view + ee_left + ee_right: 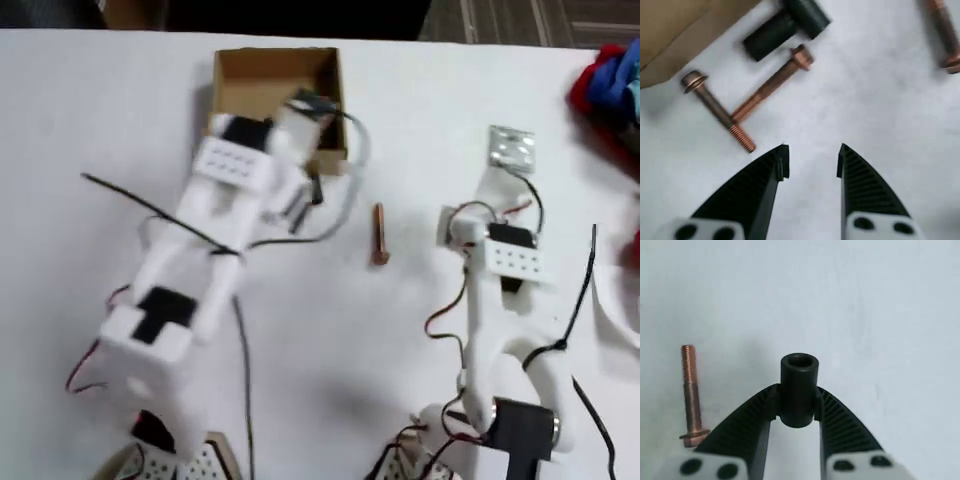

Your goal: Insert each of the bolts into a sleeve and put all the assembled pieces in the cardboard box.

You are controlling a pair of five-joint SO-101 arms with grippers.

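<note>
The cardboard box (pixel 262 75) stands at the back of the white table, and its wall (pixel 670 35) is close to my left gripper (pixel 812 150). That gripper is open, hovering just short of two crossed copper bolts (pixel 715 107) (pixel 772 85). Two black sleeves (pixel 767 40) (pixel 807 15) lie beyond them by the box. A third copper bolt (pixel 380 235) (pixel 945 35) (pixel 690 390) lies alone mid-table. My right gripper (pixel 798 402) is shut on a black sleeve (pixel 799 385), held with its bore facing up, to the right of the lone bolt.
A shiny camera board (pixel 511 148) sits on the right arm (pixel 505 260). Red and blue cloth (pixel 610 75) lies at the far right edge. Loose cables (pixel 240 340) trail from both arms across the table.
</note>
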